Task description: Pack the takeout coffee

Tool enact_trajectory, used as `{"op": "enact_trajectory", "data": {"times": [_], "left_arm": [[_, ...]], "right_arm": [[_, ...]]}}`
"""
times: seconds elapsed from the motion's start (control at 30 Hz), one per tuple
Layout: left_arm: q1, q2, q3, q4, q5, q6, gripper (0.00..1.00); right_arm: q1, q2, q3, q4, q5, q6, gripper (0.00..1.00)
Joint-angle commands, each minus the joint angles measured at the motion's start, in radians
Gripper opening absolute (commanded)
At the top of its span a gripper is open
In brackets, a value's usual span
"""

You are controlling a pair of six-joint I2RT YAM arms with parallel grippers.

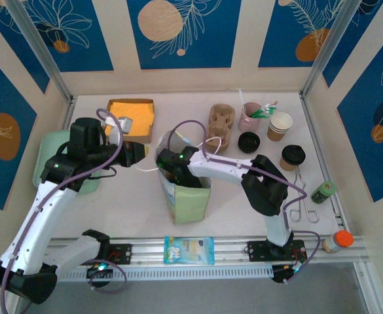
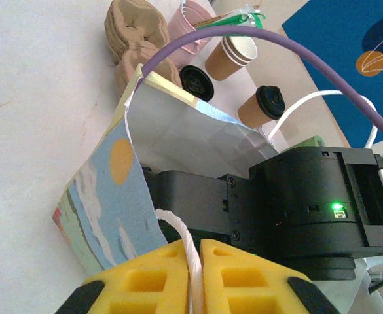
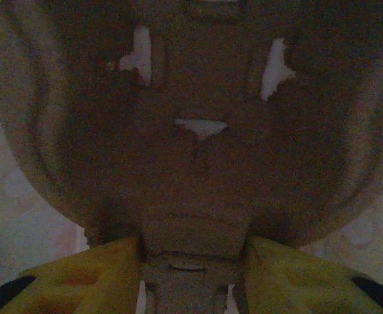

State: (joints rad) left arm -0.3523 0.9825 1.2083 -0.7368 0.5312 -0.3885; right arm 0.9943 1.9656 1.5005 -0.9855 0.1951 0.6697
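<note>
The takeout coffee [image 1: 292, 157], a brown cup with a black lid, stands at the right of the table; the left wrist view has it [image 2: 264, 104] beyond the bag. The paper bag [image 1: 186, 193] stands upright in the middle. My left gripper [image 1: 148, 155] is shut on the bag's white string handle [image 2: 190, 252], at the bag's left. My right gripper [image 1: 171, 171] reaches down into the bag's mouth. In the dim right wrist view its fingers [image 3: 86, 278] stand apart on either side of the middle tab of a brown pulp cup carrier [image 3: 191, 131].
More pulp carriers [image 1: 222, 124], a pink utensil cup [image 1: 250, 116], lidless cups [image 1: 279, 125] and a black lid [image 1: 249, 141] crowd the back right. Tongs [image 1: 300, 196] and a small green can [image 1: 323, 191] lie right. A yellow-lined box [image 1: 131, 116] sits back left, a blue packet [image 1: 188, 250] in front.
</note>
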Motion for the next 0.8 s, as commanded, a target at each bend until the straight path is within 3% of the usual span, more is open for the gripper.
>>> {"op": "enact_trajectory", "data": {"times": [0.0,0.53,0.77], "left_arm": [[-0.012,-0.017,-0.007,0.018,0.012,-0.006,0.14],[-0.012,-0.011,-0.001,0.014,-0.011,0.000,0.18],[-0.012,-0.006,0.017,0.002,-0.033,0.013,0.28]], "right_arm": [[0.015,-0.001,0.041,-0.088,0.003,0.005,0.52],[0.005,-0.129,0.381,-0.329,0.109,-0.092,0.61],[0.000,-0.129,0.607,-0.430,0.141,-0.148,0.62]]}}
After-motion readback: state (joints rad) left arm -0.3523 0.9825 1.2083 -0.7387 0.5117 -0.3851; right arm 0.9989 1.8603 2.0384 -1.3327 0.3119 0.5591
